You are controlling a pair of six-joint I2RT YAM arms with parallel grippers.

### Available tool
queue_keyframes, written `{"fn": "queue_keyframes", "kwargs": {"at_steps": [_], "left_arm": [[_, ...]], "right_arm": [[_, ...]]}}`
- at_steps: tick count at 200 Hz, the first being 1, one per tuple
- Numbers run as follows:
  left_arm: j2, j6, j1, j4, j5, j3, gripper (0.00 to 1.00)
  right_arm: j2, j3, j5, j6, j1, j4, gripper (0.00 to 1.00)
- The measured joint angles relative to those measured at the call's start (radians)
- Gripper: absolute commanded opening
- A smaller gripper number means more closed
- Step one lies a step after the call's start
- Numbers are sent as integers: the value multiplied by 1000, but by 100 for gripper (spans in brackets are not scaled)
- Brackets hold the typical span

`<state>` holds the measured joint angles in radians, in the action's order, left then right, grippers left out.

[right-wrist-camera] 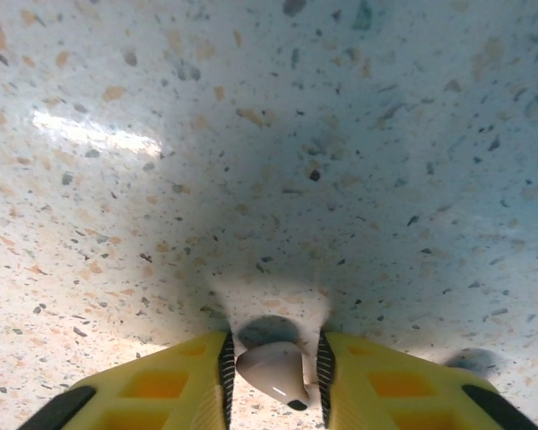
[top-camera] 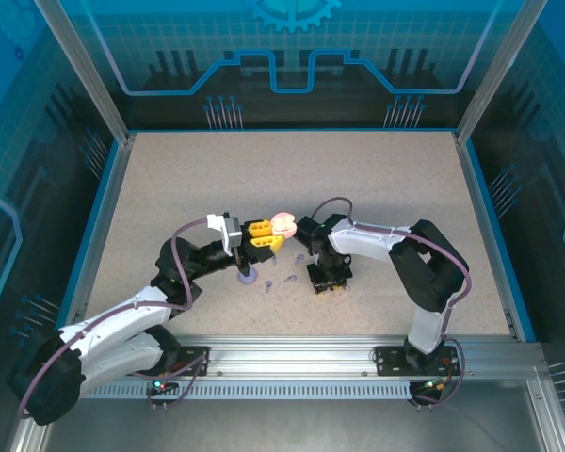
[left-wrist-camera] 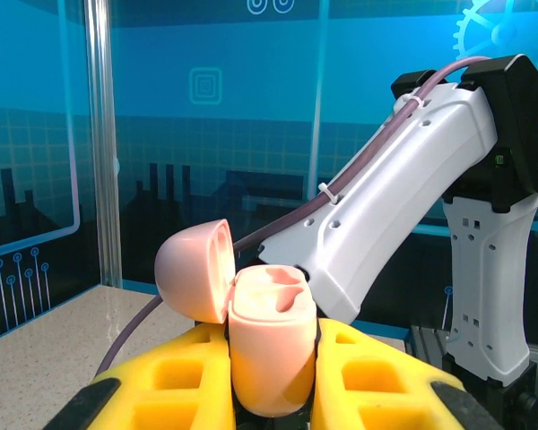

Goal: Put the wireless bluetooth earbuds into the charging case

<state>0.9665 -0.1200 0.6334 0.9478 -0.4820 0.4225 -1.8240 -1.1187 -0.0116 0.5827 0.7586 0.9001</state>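
Right of charging case [left-wrist-camera: 264, 349], down at table [right-wrist-camera: 251, 134] | right gripper [right-wrist-camera: 273, 358]: jaws narrowed onto pale pink earbud [right-wrist-camera: 271, 373] | left gripper [top-camera: 264, 234]: clamped on case, lid open | you: confirm grip, lift straight, lower earbud squarely into well.

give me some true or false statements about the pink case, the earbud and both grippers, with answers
1. The pink charging case has its lid swung open. True.
2. The case lies flat on the table. False: the left gripper holds it upright between its jaws, raised off the table.
3. The right gripper has nothing between its jaws. False: they close on a pale pink earbud.
4. The right gripper points down at the table. True.
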Motion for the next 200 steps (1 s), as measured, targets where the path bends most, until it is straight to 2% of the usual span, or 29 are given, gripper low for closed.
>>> {"fn": "queue_keyframes", "kwargs": {"at_steps": [67,158,200], "left_arm": [[0,0,0,0,0,0,17],[50,0,0,13,7,0,17],[98,-2,0,45,7,0,17]], "right_arm": [[48,9,-17,-4,0,-16,22],[602,8,-77,-87,-7,-84,21],[722,-96,-27,-121,-7,-104,20]]}}
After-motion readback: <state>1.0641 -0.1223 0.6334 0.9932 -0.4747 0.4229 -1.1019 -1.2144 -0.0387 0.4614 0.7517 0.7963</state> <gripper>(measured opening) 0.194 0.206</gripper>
